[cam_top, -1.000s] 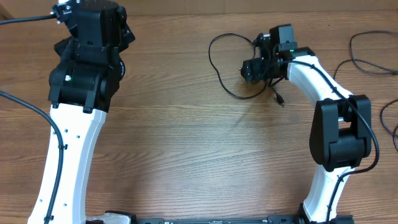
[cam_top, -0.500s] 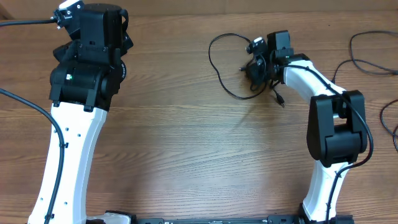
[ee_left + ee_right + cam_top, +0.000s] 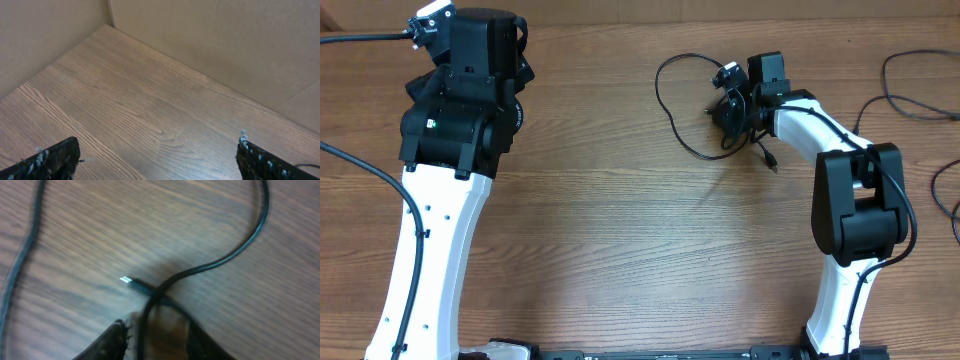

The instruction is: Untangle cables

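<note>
1. Grasp step: right jaws straddle a cable point(image 3: 220, 261) strand by its plug point(image 3: 126, 279), far right on the desk point(image 3: 620, 220). They stand half-narrowed; I cannot tell if they pinch.
2. Left jaws gape wide, empty, well apart.
3. Next, likely: a firm pinch, then lift the strand clear.

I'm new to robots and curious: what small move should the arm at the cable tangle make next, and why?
Probably close the right gripper on the black cable strand. In the wrist view that strand runs between its fingers with a gap beside it, where it crosses a silver-tipped plug end. Once pinched, it could be lifted clear.
</note>
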Tool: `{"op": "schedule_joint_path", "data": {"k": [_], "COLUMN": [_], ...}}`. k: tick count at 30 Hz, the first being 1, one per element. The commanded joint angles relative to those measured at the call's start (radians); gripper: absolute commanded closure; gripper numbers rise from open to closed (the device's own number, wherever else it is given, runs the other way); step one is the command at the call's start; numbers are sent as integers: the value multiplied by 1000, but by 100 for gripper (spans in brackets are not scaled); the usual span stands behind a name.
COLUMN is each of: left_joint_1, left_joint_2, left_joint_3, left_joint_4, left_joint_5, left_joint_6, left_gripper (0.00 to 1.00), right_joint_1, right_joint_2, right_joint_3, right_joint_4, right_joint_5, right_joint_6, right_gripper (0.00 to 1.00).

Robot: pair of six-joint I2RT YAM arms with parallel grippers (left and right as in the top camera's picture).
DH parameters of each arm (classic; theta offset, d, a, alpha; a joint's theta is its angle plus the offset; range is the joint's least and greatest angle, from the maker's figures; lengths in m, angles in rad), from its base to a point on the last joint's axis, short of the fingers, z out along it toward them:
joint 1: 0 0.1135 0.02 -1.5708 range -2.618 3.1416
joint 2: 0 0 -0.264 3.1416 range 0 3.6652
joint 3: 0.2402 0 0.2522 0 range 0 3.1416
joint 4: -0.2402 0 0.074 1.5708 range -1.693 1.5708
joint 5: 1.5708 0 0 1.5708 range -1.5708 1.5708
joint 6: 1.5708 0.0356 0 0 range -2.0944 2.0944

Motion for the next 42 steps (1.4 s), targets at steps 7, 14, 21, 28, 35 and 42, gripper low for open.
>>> {"op": "schedule_joint_path", "data": {"k": [7, 14, 21, 28, 35, 42], "left_joint_1": [-1, -1, -1, -1, -1, -1], "left_joint_2": [4, 4, 4, 4, 4, 4], "left_joint_3": [18, 18, 18, 18, 18, 18], "left_joint_4": [-2, -2, -2, -2, -2, -2], "left_joint_5": [-28, -27, -28, -27, -28, -27], "left_joint_6": [-6, -6, -6, -6, -6, -6], "left_gripper": [0, 0, 1, 0, 1, 1], "right_joint_1": [-45, -168, -252, -249, -246, -246], "right_joint_2": [18, 18, 18, 27, 13, -92], "right_joint_3": [-1, 2, 43, 43, 43, 43], "right_joint_4": [247, 428, 468, 383, 370, 365], "right_joint_5": [201, 235, 216, 195, 12, 17], "right_joint_6": [-3, 101, 208, 290, 423, 484], "right_gripper": [96, 96, 96, 93, 77, 0]}}
